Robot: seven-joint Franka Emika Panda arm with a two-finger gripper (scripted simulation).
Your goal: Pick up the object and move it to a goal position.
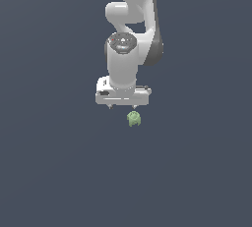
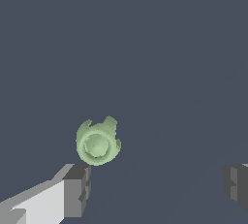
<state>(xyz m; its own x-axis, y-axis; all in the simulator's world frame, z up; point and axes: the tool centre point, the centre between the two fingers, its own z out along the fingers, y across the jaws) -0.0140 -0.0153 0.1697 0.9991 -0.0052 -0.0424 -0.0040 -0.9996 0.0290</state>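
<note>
The object (image 1: 133, 119) is a tiny light-green, lumpy, roundish thing on the dark grey floor, just in front of the white gripper (image 1: 122, 107). In the wrist view the object (image 2: 98, 142) lies beside one dark fingertip (image 2: 77, 189), mostly in line with the gap between the fingers. The gripper (image 2: 156, 186) is open wide and holds nothing. The other fingertip (image 2: 236, 185) shows at the picture's edge. In the exterior view the fingertips are mostly hidden under the hand.
The white arm (image 1: 132, 19) rises behind the gripper toward the top of the exterior view. A plain dark grey floor (image 1: 59, 162) lies all around.
</note>
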